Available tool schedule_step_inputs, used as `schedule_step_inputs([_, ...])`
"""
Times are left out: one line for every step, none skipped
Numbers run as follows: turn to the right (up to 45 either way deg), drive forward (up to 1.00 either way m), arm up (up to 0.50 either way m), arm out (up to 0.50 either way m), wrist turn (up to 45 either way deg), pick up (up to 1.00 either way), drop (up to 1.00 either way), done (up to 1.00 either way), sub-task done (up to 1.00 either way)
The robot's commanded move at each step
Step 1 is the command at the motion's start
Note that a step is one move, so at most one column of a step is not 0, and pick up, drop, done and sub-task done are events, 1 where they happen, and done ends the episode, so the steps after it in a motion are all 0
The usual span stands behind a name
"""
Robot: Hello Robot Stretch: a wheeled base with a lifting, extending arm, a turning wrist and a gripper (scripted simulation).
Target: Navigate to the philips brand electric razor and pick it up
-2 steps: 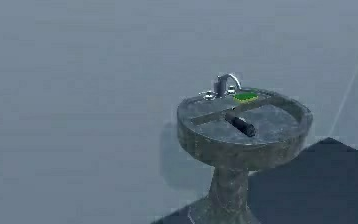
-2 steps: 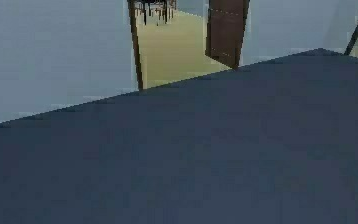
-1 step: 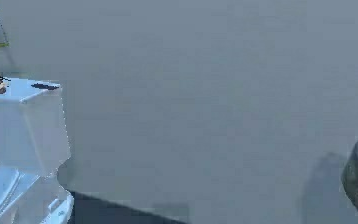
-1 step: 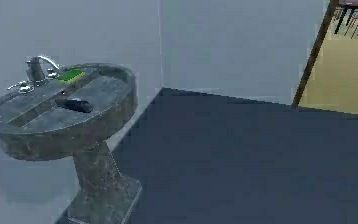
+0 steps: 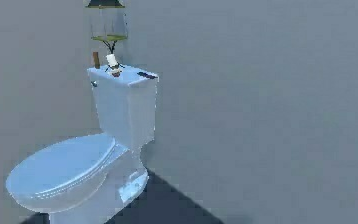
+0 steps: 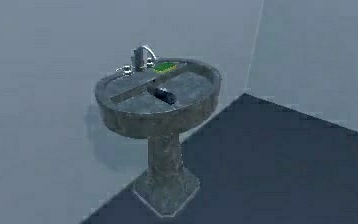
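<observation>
Razor (image 6: 165, 95), as I judge the dark oblong thing, lies flat in the basin of the sink (image 6: 127, 118), right of and below the faucet (image 6: 142, 55) and below a green thing (image 6: 165, 68). It is likely light, stiff and smooth-cased, so a bit slippery; take it across mid-body. Its long axis runs across the arm side view, dipping slightly rightward; which end is the head I cannot tell. The hand's state, and the thing's place from the hand, I cannot tell

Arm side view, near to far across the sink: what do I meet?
Near rim of the sink → dark oblong thing in the basin → green item on the back rim.
</observation>
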Motion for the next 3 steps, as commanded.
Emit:
schedule_step_inputs([45.0, 0.00, 0.00, 0.00, 0.0, 0.00, 0.00, 0.00, 0.00])
schedule_step_inputs([45.0, 0.00, 0.00, 0.00, 0.0, 0.00, 0.00, 0.00, 0.00])
schedule_step_inputs([21.0, 0.00, 0.00, 0.00, 0.0, 0.00, 0.00, 0.00, 0.00])
